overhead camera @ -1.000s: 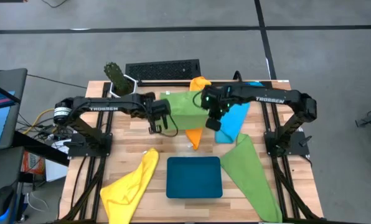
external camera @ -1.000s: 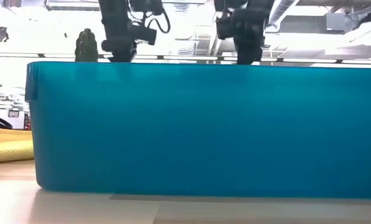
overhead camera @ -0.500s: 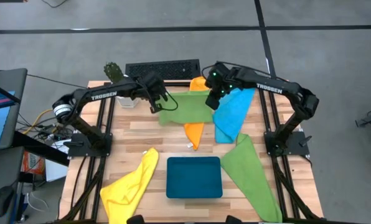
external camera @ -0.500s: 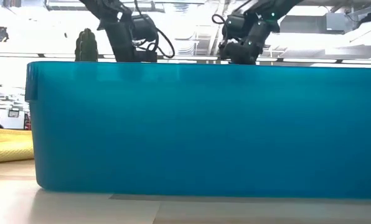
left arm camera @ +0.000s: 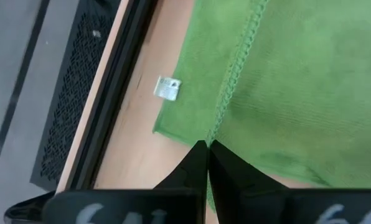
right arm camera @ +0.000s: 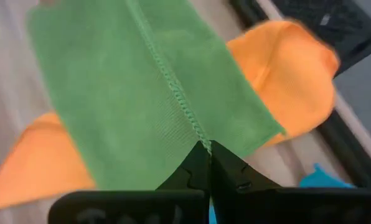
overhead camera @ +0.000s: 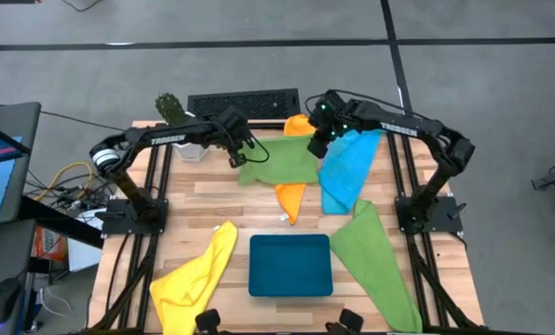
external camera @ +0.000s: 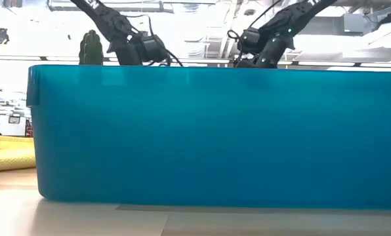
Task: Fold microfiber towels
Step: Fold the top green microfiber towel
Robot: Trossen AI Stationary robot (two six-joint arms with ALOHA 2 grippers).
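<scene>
Both pincers (overhead camera: 237, 158) (overhead camera: 317, 149) pinch the green towel (overhead camera: 282, 163) edge.

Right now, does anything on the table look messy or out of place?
Yes. The yellow towel is crumpled at the near left corner, running off the table edge. A second green towel trails off the near right edge. The orange towel lies half buried under the green towel both pincers hold.
</scene>
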